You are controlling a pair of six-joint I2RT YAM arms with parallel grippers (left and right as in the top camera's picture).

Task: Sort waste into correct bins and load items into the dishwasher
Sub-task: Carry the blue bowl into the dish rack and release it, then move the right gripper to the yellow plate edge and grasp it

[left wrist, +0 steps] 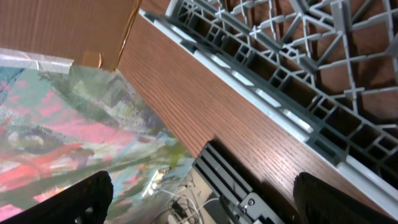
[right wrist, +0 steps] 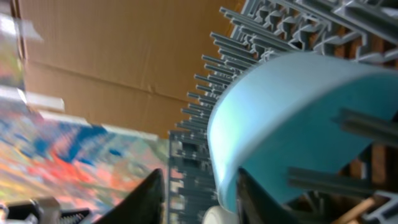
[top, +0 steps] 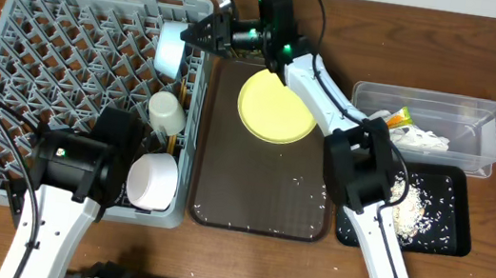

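The grey dish rack (top: 67, 58) holds the light blue bowl (top: 171, 47) on edge at its right side, the white cup (top: 166, 111) and the white bowl (top: 152, 181). My right gripper (top: 202, 35) is open at the blue bowl. In the right wrist view its jaws (right wrist: 199, 193) straddle the bowl's rim (right wrist: 280, 118), with one finger inside the bowl and a gap at the other. The yellow plate (top: 276, 107) lies on the brown tray. My left gripper (left wrist: 202, 199) is open and empty over the front part of the rack (left wrist: 298, 93). A thin wooden piece (right wrist: 367, 208) shows under the bowl.
The dark brown serving tray (top: 260, 193) has scattered crumbs. The clear tub (top: 481, 117) holds the white tissue (top: 421, 138) and the wrapper (top: 397, 114). The black tray (top: 453, 224) holds crumbs (top: 414, 214). My right arm crosses over the plate and the black tray.
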